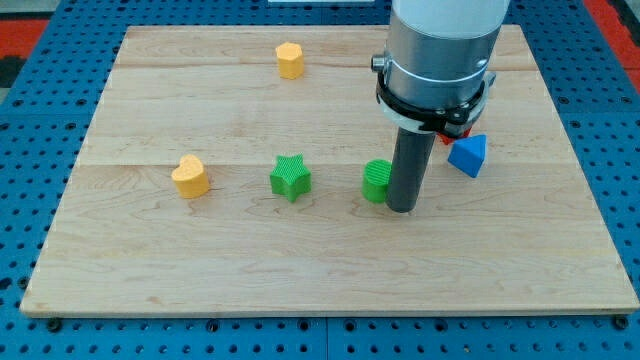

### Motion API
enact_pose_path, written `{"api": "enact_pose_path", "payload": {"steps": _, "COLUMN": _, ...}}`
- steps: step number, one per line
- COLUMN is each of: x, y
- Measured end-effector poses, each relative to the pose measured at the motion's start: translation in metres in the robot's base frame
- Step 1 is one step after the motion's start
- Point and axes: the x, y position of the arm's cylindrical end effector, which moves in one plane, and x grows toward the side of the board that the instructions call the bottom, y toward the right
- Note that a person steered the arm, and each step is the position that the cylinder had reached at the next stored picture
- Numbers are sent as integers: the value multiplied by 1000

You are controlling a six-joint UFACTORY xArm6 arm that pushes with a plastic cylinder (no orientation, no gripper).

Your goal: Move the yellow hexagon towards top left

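The yellow hexagon (pixel 290 60) stands near the view's top, left of centre, on the wooden board (pixel 200 270). My tip (pixel 402 208) rests on the board right of centre, touching or almost touching the right side of a green block (pixel 375 181) whose shape is partly hidden by the rod. The tip is far below and to the right of the yellow hexagon.
A yellow heart (pixel 190 177) lies at the left. A green star (pixel 290 177) lies between it and the green block. A blue triangular block (pixel 468 155) lies right of the rod, with a red block (pixel 456 129) mostly hidden behind the arm.
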Motion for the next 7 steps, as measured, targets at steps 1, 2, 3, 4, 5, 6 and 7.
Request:
{"api": "enact_pose_path", "payload": {"steps": 1, "x": -4, "y": 0}}
{"api": "enact_pose_path", "payload": {"steps": 2, "x": -24, "y": 13}}
{"api": "enact_pose_path", "payload": {"steps": 3, "x": -69, "y": 28}}
{"api": "enact_pose_path", "payload": {"steps": 4, "x": -109, "y": 9}}
{"api": "enact_pose_path", "payload": {"steps": 5, "x": -150, "y": -26}}
{"api": "enact_pose_path", "payload": {"steps": 6, "x": -178, "y": -43}}
{"api": "enact_pose_path", "payload": {"steps": 7, "x": -180, "y": -38}}
